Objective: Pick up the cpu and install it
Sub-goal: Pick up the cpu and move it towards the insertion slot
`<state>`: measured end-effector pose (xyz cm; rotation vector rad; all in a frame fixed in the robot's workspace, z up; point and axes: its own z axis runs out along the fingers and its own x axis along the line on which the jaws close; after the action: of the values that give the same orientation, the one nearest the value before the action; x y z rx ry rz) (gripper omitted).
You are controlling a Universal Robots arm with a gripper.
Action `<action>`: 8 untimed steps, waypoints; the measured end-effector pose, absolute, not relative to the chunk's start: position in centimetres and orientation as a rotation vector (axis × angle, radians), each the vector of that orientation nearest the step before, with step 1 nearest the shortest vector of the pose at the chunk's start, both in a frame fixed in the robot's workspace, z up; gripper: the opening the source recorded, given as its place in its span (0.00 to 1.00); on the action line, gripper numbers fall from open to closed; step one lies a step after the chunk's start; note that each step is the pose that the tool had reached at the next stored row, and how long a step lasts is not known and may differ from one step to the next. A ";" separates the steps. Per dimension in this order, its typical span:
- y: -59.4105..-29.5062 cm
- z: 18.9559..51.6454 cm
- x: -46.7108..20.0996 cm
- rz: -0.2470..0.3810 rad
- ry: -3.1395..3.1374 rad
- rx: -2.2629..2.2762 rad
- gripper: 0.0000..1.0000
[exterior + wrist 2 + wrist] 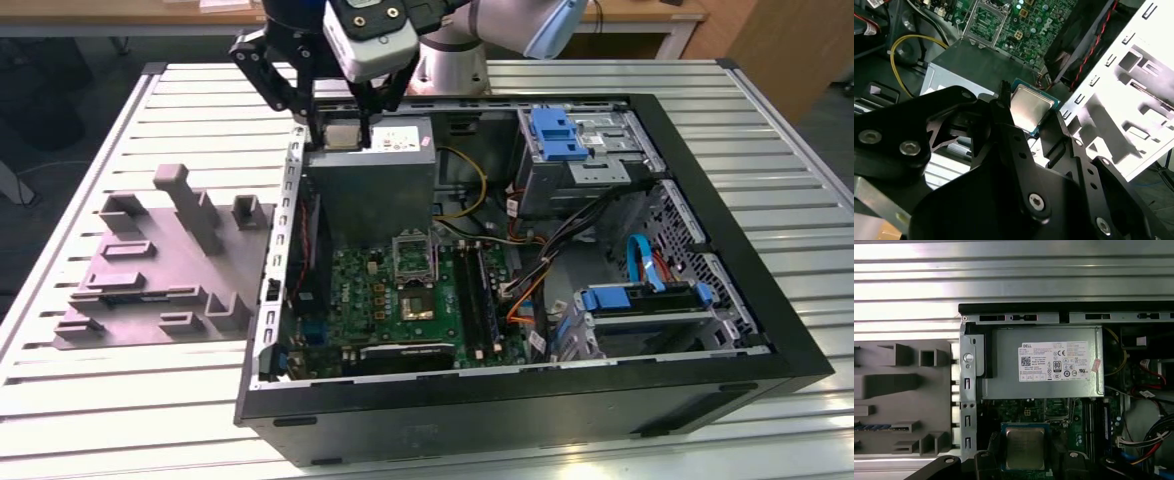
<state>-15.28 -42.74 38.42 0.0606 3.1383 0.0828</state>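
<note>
The gripper pinches the cpu by two opposite edges, one finger on each side, with the silvery top facing up and the chip lying flat. In both wrist views the cpu sits squarely between the black fingers. Gripping the rim keeps the fingers off the underside, and a level chip is probably meant to suit a flat seat.

The cpu hangs over the grey power supply, in the corner of the computer case nearest the surface edge where the arm stands. Whether it is clear of the power supply or touching it I cannot tell.

The case lies on its side on the slatted surface with its open face up, so the green circuit board can be reached from above. The metal-framed socket on the board is well apart from the cpu, so the chip is not yet installed. A grey moulded tray rests beside the case, toward the exterior view's left.
</note>
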 end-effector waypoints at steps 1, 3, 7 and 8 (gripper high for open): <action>-42.7 38.4 -15.1 0.083 3.138 0.061 0.47; -42.7 38.4 -14.9 0.083 3.138 0.061 0.47; -42.7 38.4 -14.0 0.083 3.138 0.061 0.47; -42.7 38.4 -13.7 0.083 3.138 0.061 0.47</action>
<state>-13.74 -42.74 38.42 0.0606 3.1383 0.0828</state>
